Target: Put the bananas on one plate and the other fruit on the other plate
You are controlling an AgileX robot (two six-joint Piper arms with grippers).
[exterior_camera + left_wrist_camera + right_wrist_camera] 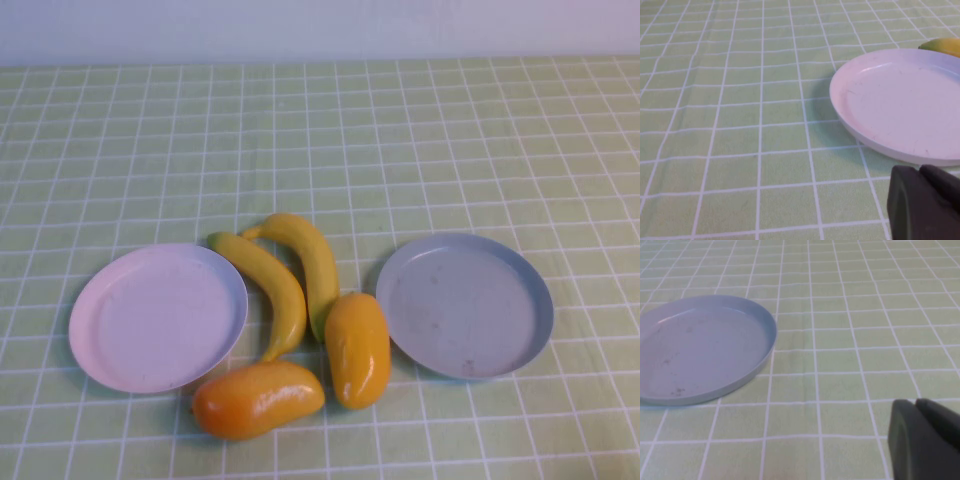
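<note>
Two yellow bananas (272,287) (312,262) lie side by side on the cloth between the plates. Two orange-yellow oval fruits sit nearer me: one (258,399) by the pink plate's near edge, one (357,348) upright beside the grey-blue plate. The pink plate (157,317) is on the left and the grey-blue plate (464,305) on the right; both hold nothing. Neither arm shows in the high view. My left gripper (921,172) is shut and empty, just short of the pink plate (900,105). My right gripper (916,405) is shut and empty, beside the grey-blue plate (700,347).
A green cloth with a white grid (320,140) covers the table up to a pale wall at the back. A banana end (942,46) peeks past the pink plate's far rim in the left wrist view.
</note>
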